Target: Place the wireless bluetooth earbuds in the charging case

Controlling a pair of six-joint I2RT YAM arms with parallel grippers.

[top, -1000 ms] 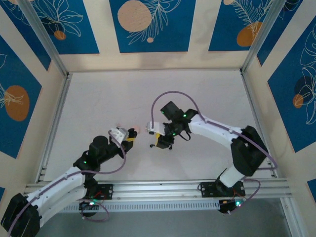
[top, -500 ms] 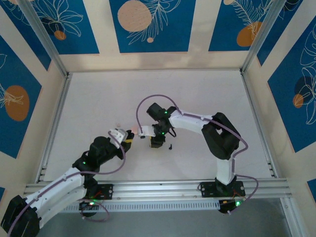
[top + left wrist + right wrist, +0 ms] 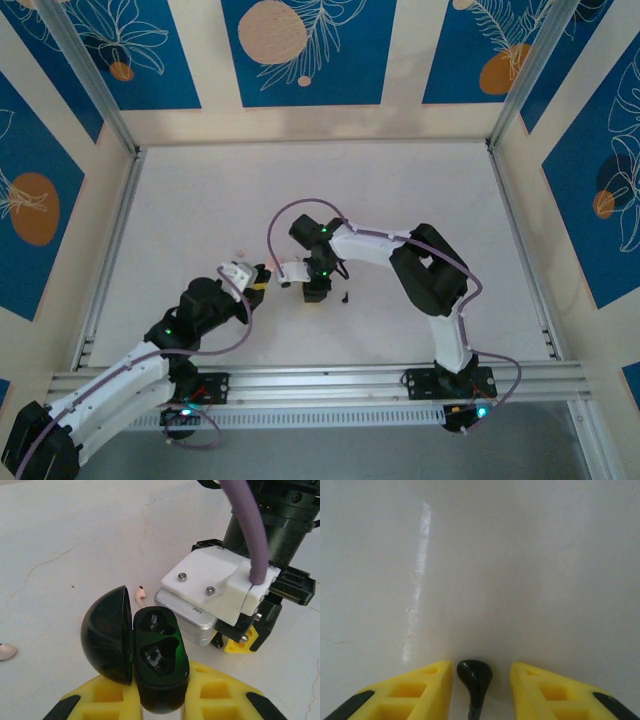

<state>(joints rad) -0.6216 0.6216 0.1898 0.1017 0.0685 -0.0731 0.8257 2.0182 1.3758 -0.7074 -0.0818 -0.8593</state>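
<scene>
My left gripper (image 3: 161,706) is shut on the dark charging case (image 3: 160,655). The case's lid (image 3: 106,639) hangs open to the left, and both sockets show empty. The pale earbud (image 3: 140,594) lies on the table just beyond the case. In the right wrist view the black earbud (image 3: 475,677) sits between the yellow fingers (image 3: 420,690) of my right gripper (image 3: 481,672). It is close to the left finger, with a gap to the right one. From above, the right gripper (image 3: 314,294) points down at the table, just right of the left gripper (image 3: 260,280).
The right wrist camera block (image 3: 220,587) hangs close over the far side of the case. A small pink piece (image 3: 6,651) lies on the table to the left. A tiny black item (image 3: 345,297) lies right of the right gripper. Metal rails (image 3: 320,380) border the white table.
The right arm has folded and swung its gripper left, close to the left gripper and the case. Its jaws have narrowed. The left arm has stayed put.
</scene>
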